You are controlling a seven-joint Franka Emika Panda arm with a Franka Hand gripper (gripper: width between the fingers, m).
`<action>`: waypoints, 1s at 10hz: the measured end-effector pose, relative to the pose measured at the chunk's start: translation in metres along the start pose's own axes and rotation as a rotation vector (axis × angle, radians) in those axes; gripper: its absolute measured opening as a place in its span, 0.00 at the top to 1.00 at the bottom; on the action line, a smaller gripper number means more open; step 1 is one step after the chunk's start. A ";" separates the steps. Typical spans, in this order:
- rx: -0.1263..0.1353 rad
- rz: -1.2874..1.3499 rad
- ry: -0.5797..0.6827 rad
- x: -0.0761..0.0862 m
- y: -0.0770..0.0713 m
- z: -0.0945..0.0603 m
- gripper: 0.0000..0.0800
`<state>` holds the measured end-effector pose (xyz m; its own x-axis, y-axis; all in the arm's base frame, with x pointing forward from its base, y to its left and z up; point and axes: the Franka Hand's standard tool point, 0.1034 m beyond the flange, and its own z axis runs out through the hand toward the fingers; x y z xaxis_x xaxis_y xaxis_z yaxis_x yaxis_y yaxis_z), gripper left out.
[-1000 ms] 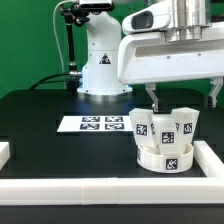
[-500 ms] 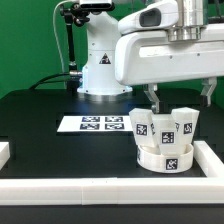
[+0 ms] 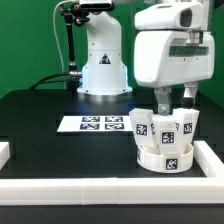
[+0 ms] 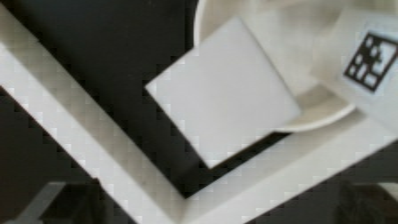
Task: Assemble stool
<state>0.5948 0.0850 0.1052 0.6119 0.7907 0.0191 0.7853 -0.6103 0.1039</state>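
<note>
The stool point(image 3: 165, 141) stands near the right corner of the black table: a round white seat point(image 3: 166, 157) with blocky tagged legs point(image 3: 142, 126) rising from it. My gripper point(image 3: 176, 99) hangs just above the legs, open, its dark fingers point(image 3: 162, 99) spread apart and holding nothing. In the wrist view a flat white leg face point(image 4: 221, 96) and the seat's curved rim point(image 4: 313, 116) lie below, with one tag point(image 4: 370, 60) showing. My fingers show only as dark blurs at the picture's edge.
The marker board point(image 3: 97, 124) lies flat on the table at the exterior view's left of the stool. Long white border rails point(image 3: 100, 188) meet in a corner point(image 4: 125, 150) close beside the stool. The arm's white base point(image 3: 103, 62) stands at the back.
The hand has turned about its upright axis above the stool, so its wide side no longer faces the camera. The stool has stayed put and the jaws stay open.
</note>
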 end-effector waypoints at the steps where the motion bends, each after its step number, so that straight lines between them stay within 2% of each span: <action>1: -0.008 -0.060 -0.019 0.000 -0.004 0.004 0.19; 8: -0.023 -0.512 -0.051 -0.006 0.002 0.006 0.19; 10: -0.021 -0.544 -0.060 -0.008 0.002 0.009 0.19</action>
<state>0.5922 0.0776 0.0965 0.1222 0.9875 -0.0994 0.9884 -0.1120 0.1030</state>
